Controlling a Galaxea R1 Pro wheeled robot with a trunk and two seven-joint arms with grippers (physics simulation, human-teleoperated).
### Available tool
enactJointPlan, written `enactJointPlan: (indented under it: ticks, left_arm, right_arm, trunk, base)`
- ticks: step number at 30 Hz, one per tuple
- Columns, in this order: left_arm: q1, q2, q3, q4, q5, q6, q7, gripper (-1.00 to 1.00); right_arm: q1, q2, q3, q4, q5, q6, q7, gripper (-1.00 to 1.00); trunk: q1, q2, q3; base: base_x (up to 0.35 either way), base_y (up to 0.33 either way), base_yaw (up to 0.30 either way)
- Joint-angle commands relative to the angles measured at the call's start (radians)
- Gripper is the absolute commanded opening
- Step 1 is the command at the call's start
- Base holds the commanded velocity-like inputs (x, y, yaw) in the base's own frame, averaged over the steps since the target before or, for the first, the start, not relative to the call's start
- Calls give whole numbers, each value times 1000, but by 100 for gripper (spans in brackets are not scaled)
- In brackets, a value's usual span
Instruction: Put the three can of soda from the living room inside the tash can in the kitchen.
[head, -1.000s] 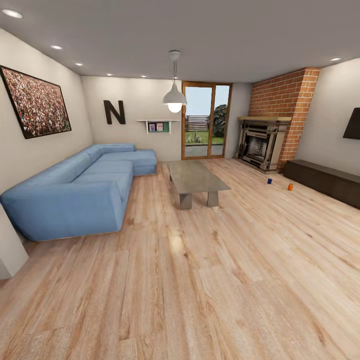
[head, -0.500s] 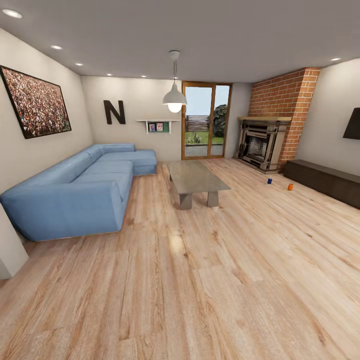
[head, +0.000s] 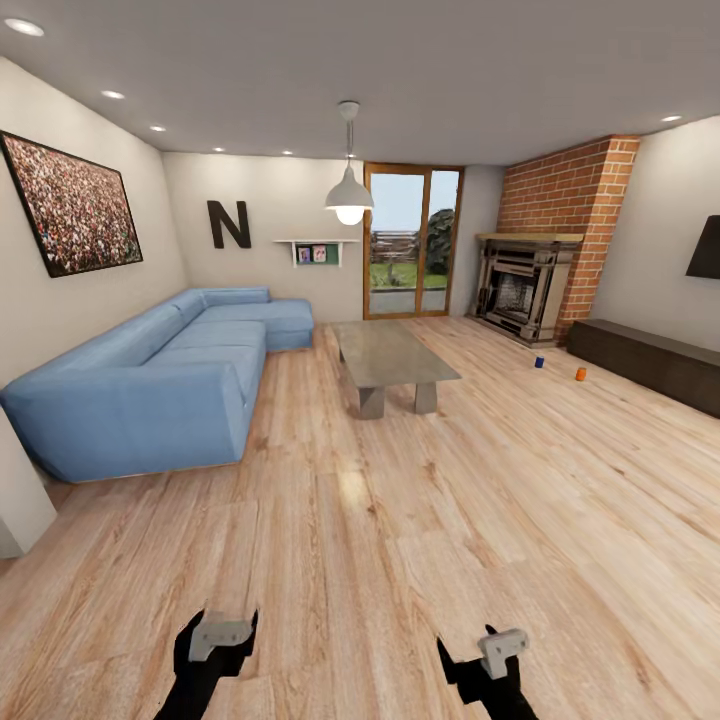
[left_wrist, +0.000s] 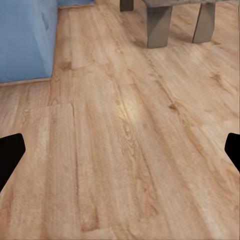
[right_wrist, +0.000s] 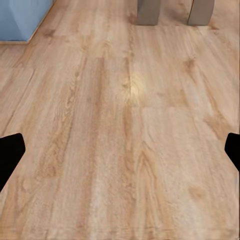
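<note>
1. Since a second ago, both arms had risen into the low edge of the head view; before that, no arm showed there, while the room itself sat unchanged, so the base and head had not moved.
2. The left gripper (head: 222, 640) hung low over bare wood floor (head: 380, 560). In its wrist view the two dark fingertips (left_wrist: 10, 157) stood at opposite edges of the picture, so the jaws were spread wide with nothing between them but floorboards.
3. The right gripper (head: 490, 655) matched it: fingertips (right_wrist: 10, 155) far apart, jaws wide and holding nothing.
4. Far ahead of the right jaws and off to their right, a dark blue can (head: 539, 362) and an orange can (head: 580, 374) stood on the floor, near each other, between the brick fireplace (head: 525, 290) and the long dark cabinet (head: 650, 365). I could make out only these two of the three.
5. Ahead of the left jaws lay the legs of the grey coffee table (head: 392, 355), with the blue sofa (head: 160, 385) further to their left.
6. My judgement: raising the arms looked like readying for the first pickup. Nothing was collected yet; the robot would likely need to drive forward and rightward, well beyond present reach, before either jaw could close on a can.
</note>
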Motion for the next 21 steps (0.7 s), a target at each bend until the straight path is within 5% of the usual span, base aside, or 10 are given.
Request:
enactJointPlan:
  ticks: [1,7,12,21]
  left_arm:
    - [18,0,0,-3,-1,-23,0,100]
    - [77,2,4,0,1,-103,-6,100]
    - [96,3,6,4,-1,-135,-10,100]
    - [100,3,6,6,-5,-144,-10,100]
  right_arm:
    - [21,-8,1,-13,0,-1,0,100]
    - [81,-35,2,-95,-3,-33,-4,100]
    - [169,-43,-39,-179,-10,-85,2,100]
    - [188,-45,-52,-191,-11,-92,6,100]
  trunk:
    - [0,0,0]
    - [0,0,0]
    - [0,0,0]
    - [0,0,0]
  base:
    - [0,0,0]
    - [0,0,0]
    - [0,0,0]
    - [0,0,0]
